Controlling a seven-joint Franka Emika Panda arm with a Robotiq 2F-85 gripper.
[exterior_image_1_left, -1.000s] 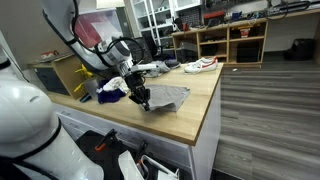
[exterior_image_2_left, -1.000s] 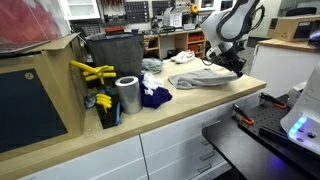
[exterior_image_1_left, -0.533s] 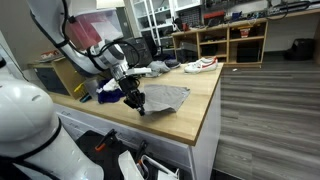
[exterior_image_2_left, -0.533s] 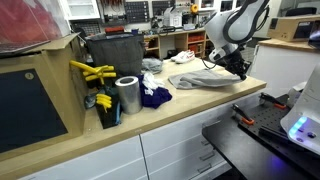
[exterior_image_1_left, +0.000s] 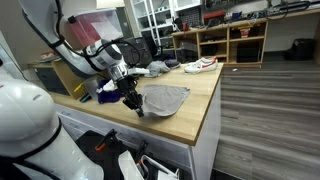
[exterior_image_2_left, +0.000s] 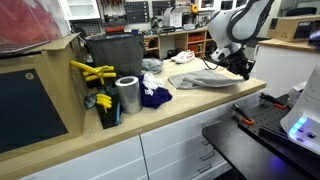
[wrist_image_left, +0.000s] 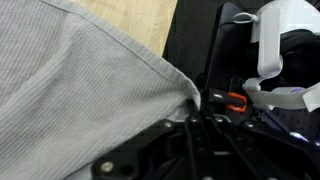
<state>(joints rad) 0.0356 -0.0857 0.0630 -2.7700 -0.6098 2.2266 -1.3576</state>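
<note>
— Grey cloth (exterior_image_1_left: 165, 98): where does it lie?
— Spread on the wooden surface (exterior_image_1_left: 205, 100), directly under the tool (exterior_image_1_left: 137, 105), with most of it stretching off to one side.
— And the tool itself?
— Nearly closed, its fingers pinching the cloth's edge close to the surface's rim. In the wrist view the hem bunches there.
— Anything close by?
— A blue rag (exterior_image_2_left: 153, 96), near the tool's other side.
</note>
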